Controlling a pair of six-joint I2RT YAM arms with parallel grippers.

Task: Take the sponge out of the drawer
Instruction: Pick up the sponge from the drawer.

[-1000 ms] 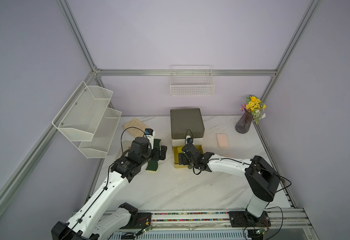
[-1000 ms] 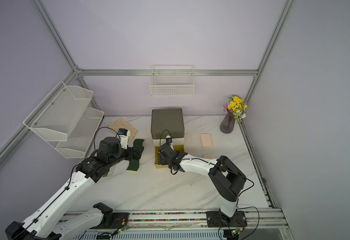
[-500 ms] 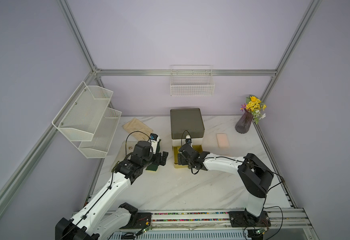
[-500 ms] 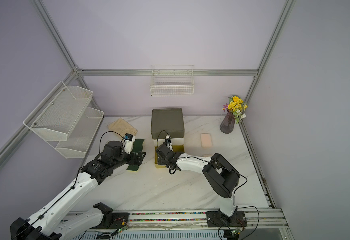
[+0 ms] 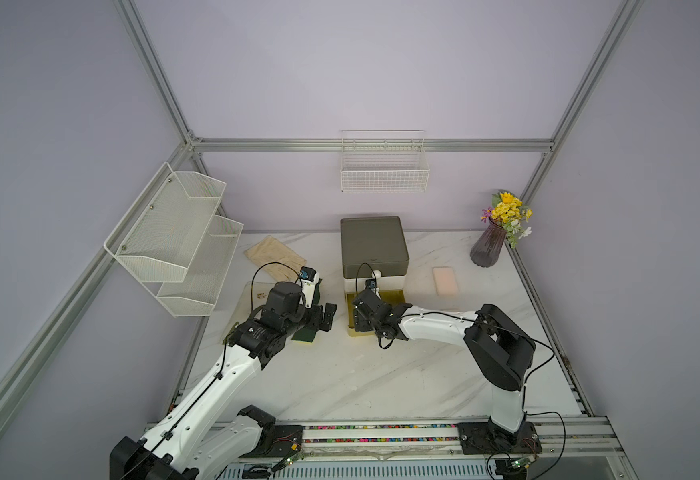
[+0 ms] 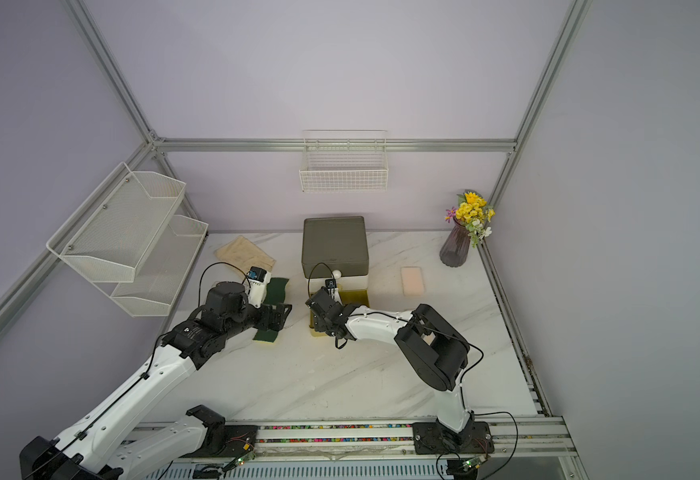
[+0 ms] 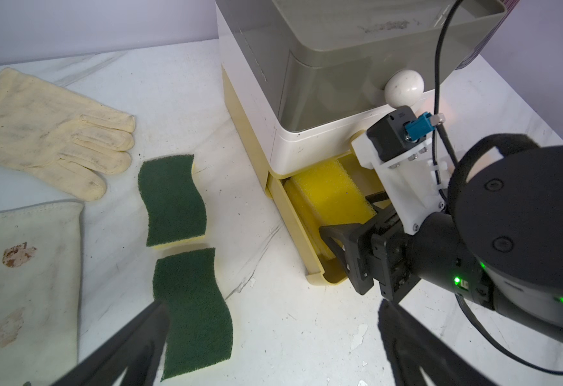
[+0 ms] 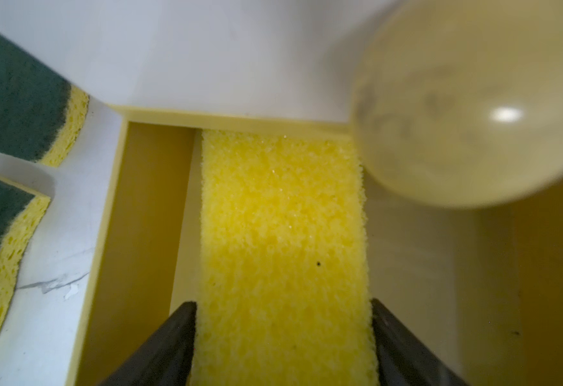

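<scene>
right end effector [image 8: 283, 334] is down in the open drawer [image 8: 146, 200], fingers [image 8: 173, 334] against both long sides of the yellow sponge [image 8: 281, 217]. i can't tell if the pinch has bitten yet. i'd squeeze gently, since the foam probably gives, then draw it forward from under the cabinet before lifting past the knob [image 8: 474, 100]. left end effector [image 7: 270, 347] hangs spread wide over the green scourers [image 7: 173, 200] on the bench. against a second ago, the right jaws have narrowed and its elbow has swung inward.
</scene>
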